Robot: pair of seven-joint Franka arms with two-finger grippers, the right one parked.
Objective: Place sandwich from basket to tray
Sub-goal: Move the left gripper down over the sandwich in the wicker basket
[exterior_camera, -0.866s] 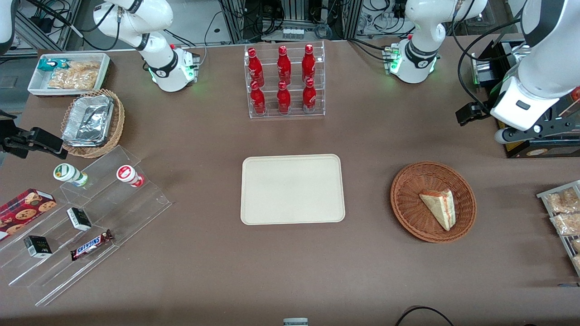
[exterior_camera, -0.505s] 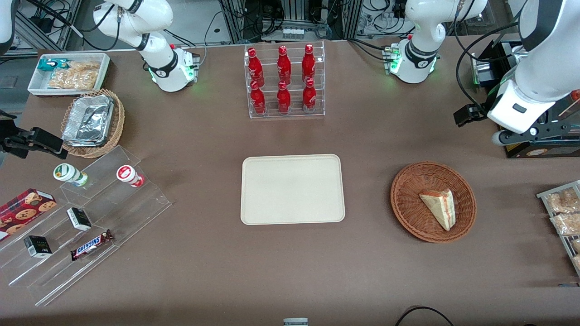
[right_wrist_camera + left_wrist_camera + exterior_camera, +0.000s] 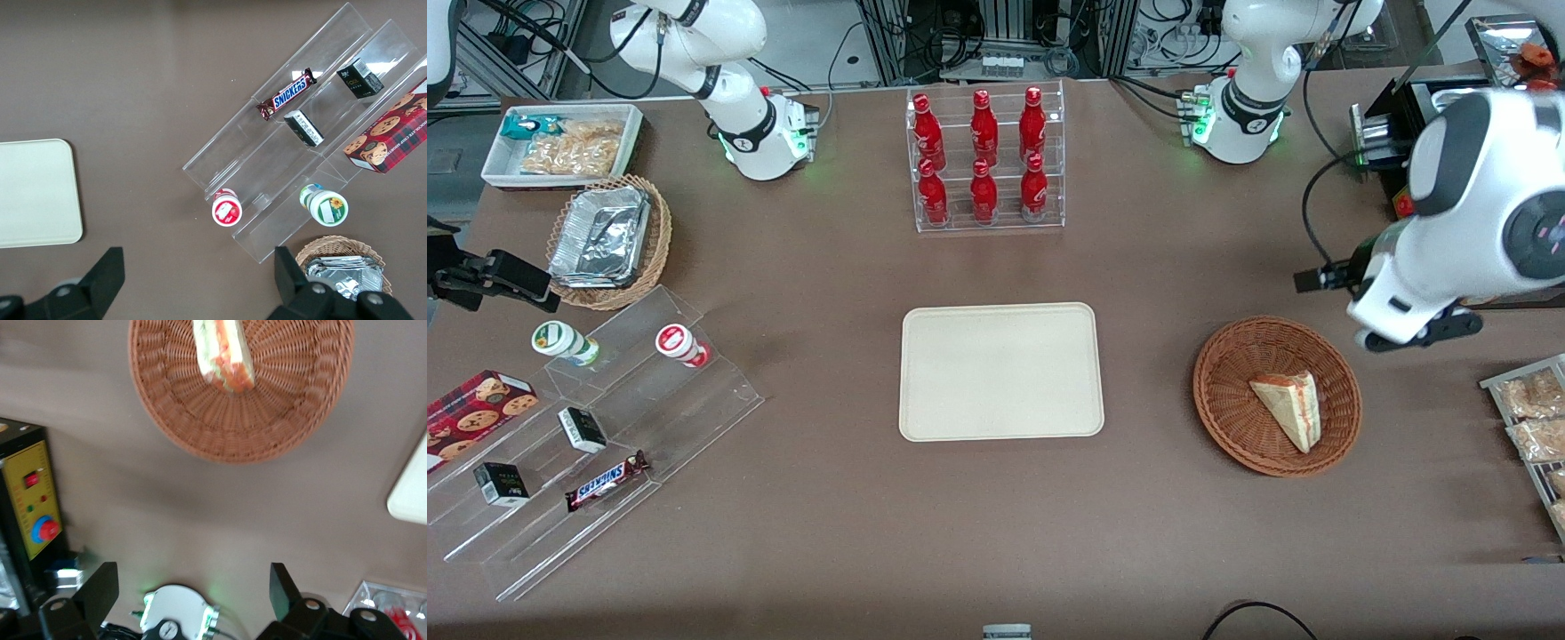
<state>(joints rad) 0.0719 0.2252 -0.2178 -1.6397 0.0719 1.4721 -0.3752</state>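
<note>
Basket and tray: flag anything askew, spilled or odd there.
Nothing stands out. The sandwich lies whole in the basket, the tray sits bare and square, and the open gripper hangs above the table beside the basket.

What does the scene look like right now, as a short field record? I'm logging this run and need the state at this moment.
sandwich: triangular clear-wrapped wedge of pale bread, lying in the basket
basket: round reddish-brown wicker basket, toward the working arm's end of the table
tray: flat cream-beige rectangular tray, nothing on it
gripper: left arm's gripper, open, above bare table beside the basket, holding nothing
progress: sandwich not yet grasped
</note>
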